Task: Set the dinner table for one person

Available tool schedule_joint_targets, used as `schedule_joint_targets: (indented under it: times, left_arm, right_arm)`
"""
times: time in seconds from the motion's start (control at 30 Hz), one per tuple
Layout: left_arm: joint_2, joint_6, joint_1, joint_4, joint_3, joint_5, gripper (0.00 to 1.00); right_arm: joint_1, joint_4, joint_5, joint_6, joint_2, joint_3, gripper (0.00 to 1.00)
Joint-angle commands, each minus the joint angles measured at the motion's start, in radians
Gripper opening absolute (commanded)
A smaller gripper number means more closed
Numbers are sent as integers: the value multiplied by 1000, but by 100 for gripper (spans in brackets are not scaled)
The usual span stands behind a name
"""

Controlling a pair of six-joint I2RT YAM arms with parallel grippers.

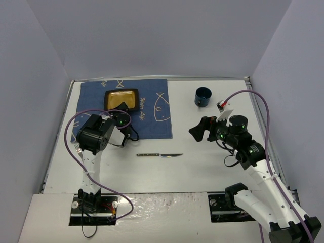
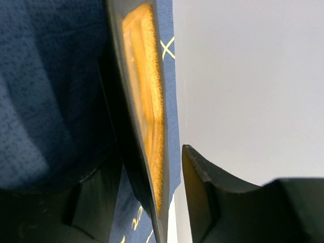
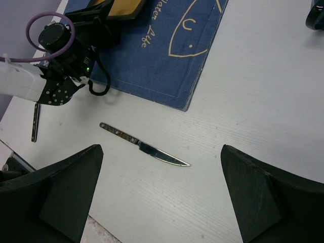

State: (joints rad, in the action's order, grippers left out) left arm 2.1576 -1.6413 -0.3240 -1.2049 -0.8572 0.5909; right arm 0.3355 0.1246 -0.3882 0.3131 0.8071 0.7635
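**Plate** [image 1: 121,99]: square, dark rim, amber glaze. It lay on the blue cloth [image 1: 152,119], upper left of the top view, upon the dinner table [image 1: 202,169].
- Handling: judged rigid, slick-glazed, breakable and of moderate weight. Best taken by the raised near rim.

**Left gripper** [image 1: 120,115]: jaws apart, straddling that rim with one finger on either side. A gap showed between the rim and the right-hand finger [image 2: 202,192], so nothing was clamped.

**Right gripper** [image 1: 194,132]: jaws wide apart and empty, hovering right of centre.

**Knife** [image 1: 159,155]: flat on the tabletop, centre of the frame.

**Cup** [image 1: 203,96]: upper right, untouched.
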Motion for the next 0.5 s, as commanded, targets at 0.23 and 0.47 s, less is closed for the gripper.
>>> schedule_joint_targets:
  times: [0.23, 0.47]
  left_arm:
    - [-204, -32, -57, -286, 63, 96, 97]
    - [-308, -30, -62, -232, 148, 107, 97]
  right_arm:
    - [4, -40, -8, 14, -45, 6, 98]
    - [4, -30, -13, 29, -64, 10, 98]
